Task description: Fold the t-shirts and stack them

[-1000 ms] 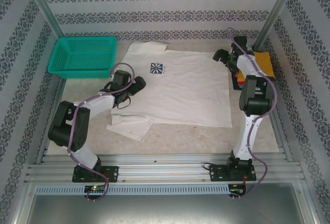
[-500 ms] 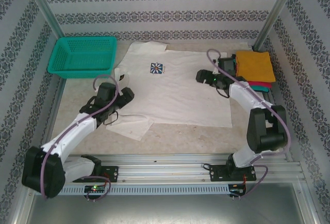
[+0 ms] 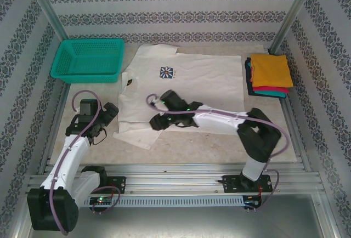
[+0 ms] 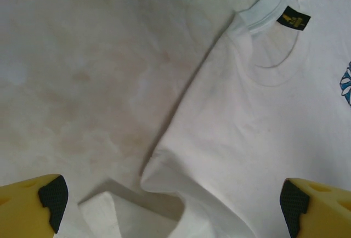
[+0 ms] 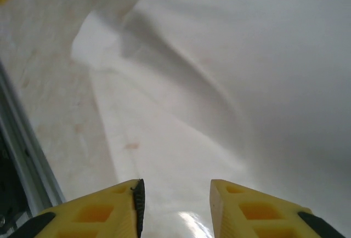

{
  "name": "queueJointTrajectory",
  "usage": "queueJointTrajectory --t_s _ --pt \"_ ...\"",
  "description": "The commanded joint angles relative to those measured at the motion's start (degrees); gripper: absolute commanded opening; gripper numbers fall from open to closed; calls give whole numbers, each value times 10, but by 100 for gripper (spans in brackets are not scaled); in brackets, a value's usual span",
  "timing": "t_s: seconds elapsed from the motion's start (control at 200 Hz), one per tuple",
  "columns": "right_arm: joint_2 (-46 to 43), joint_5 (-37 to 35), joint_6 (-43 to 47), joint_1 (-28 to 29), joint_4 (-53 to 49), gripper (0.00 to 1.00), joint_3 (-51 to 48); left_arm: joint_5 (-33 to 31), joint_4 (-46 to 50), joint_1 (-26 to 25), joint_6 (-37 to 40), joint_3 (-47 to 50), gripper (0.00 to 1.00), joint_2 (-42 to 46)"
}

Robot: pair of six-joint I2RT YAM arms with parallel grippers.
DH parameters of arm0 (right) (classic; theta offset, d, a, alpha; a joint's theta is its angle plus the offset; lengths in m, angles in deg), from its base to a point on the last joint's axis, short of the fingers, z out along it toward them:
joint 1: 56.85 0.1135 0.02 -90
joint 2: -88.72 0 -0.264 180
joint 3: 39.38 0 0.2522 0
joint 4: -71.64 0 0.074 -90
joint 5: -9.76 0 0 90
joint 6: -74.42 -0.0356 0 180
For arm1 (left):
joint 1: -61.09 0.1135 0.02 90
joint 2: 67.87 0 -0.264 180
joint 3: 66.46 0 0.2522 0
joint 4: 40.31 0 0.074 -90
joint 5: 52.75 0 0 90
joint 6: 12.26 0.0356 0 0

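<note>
Tabletop (image 3: 192, 142) from above: white t-shirt (image 3: 203, 84) spread flat at centre, daisy print (image 3: 168, 72) toward its far left. Folded stack with orange shirt (image 3: 270, 69) on top sits far right; teal basket (image 3: 88, 60) far left. Left gripper (image 3: 111, 113) is just left of the near sleeve. Right gripper (image 3: 158, 122) is over the shirt's near-left part.

Left wrist: left gripper (image 4: 170, 210) spread wide, holding nothing, above sleeve and collar (image 4: 263, 16).

Right wrist: right gripper (image 5: 174, 205) partly closed low over white cloth; cannot tell whether it grasps.
</note>
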Motion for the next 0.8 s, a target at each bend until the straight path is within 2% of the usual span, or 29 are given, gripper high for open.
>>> queueJointTrajectory --t_s 0.0,0.14,0.32,0.455,0.55,0.794 --pt "56 7 31 47 -12 31 53 36 21 15 28 -14 100 -4" --pt "131 -1 54 73 -49 15 104 42 10 25 28 -6 100 -1" --pt "175 -16 83 73 -114 11 140 48 8 30 32 -3 100 -3" --pt "162 -15 86 74 -132 8 109 47 5 31 32 0 100 -6" --pt "147 -10 82 77 -136 3 75 48 0 31 31 1 100 -9" --pt "97 -13 65 83 -143 2 10 72 -11 31 28 7 100 -25"
